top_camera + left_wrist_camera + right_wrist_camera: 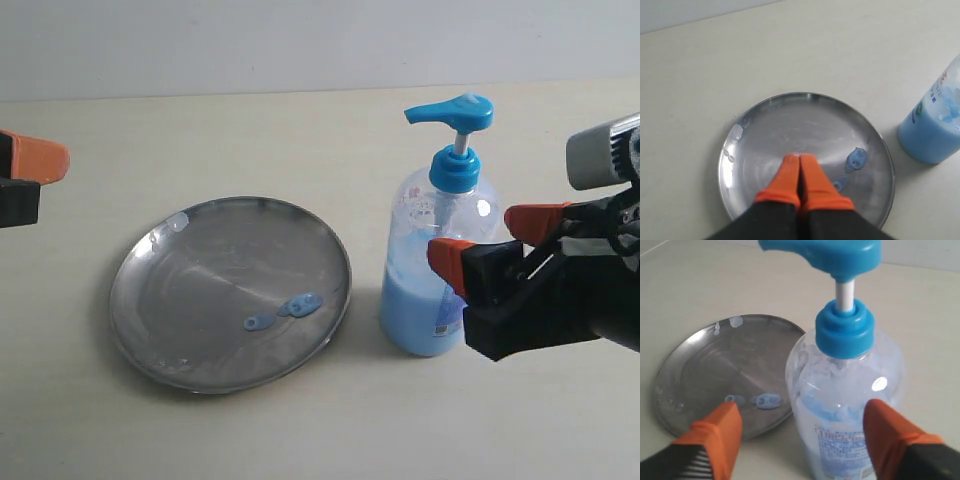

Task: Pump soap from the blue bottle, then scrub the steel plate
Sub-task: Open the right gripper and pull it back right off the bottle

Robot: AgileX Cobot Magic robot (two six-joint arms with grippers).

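The steel plate (200, 280) lies left of centre, with two small blobs of soap (300, 305) near its right side. The blue bottle (440, 270) stands upright just right of the plate, pump head (455, 112) up and its spout pointing towards the plate. My right gripper (487, 238) is open, its orange fingers short of the bottle; in the right wrist view one finger (722, 430) stands clearly apart from the bottle (845, 390). My left gripper (799, 159) is shut and empty in the air, off to the left of the plate (790, 120).
Everything sits on a plain beige tabletop (300, 130) with a pale wall behind. A few whitish droplets (178, 222) mark the plate's far left rim. The left gripper shows as an orange tip (35, 160) at the far left edge of the exterior view.
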